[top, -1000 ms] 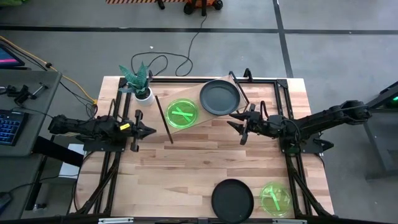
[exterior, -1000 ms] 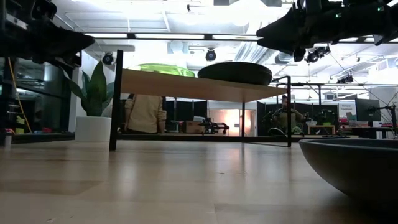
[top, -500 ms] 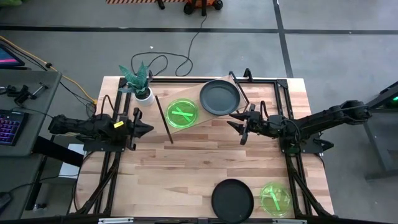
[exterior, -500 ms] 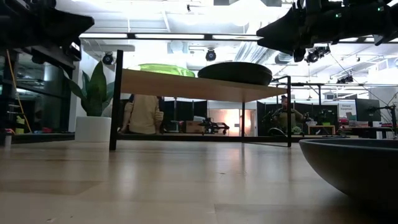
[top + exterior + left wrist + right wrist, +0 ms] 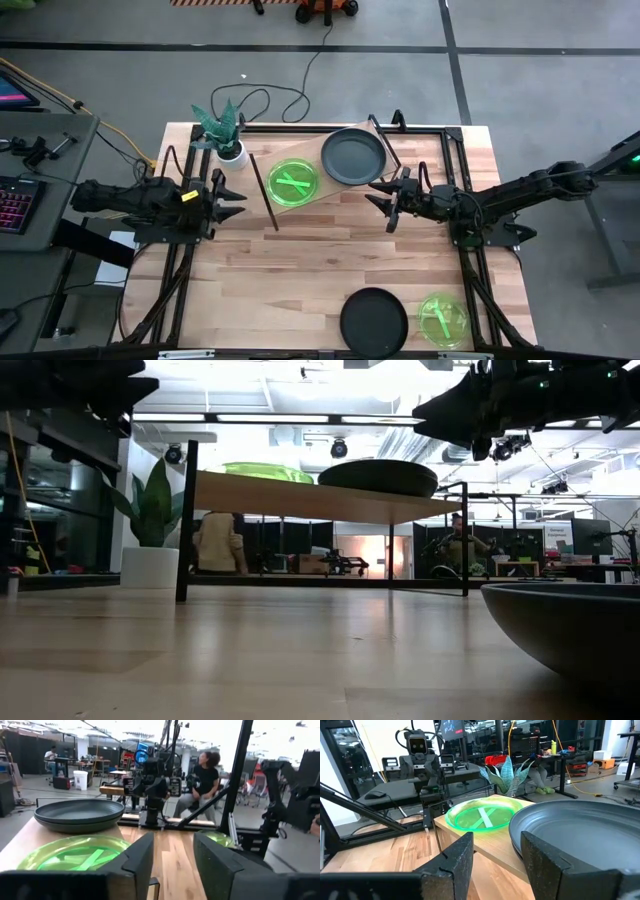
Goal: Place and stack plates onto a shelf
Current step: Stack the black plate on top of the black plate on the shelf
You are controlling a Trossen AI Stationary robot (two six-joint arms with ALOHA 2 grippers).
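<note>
The shelf stands on thin black legs at the table's far side. A green plate and a dark grey plate lie flat on it, side by side. Another dark grey plate and another green plate lie flat on the table near its front edge. My left gripper hovers open and empty left of the shelf, pointing level toward it. My right gripper hovers open and empty just right of the shelf, facing both shelf plates.
A potted plant stands at the far left corner beside the shelf. Black frame rails run along the table's sides. Bare tabletop lies between the shelf and the near plates. A person walks in the room beyond.
My left gripper has opened from shut and risen a little, staying left of the shelf. My right gripper has kept still.
</note>
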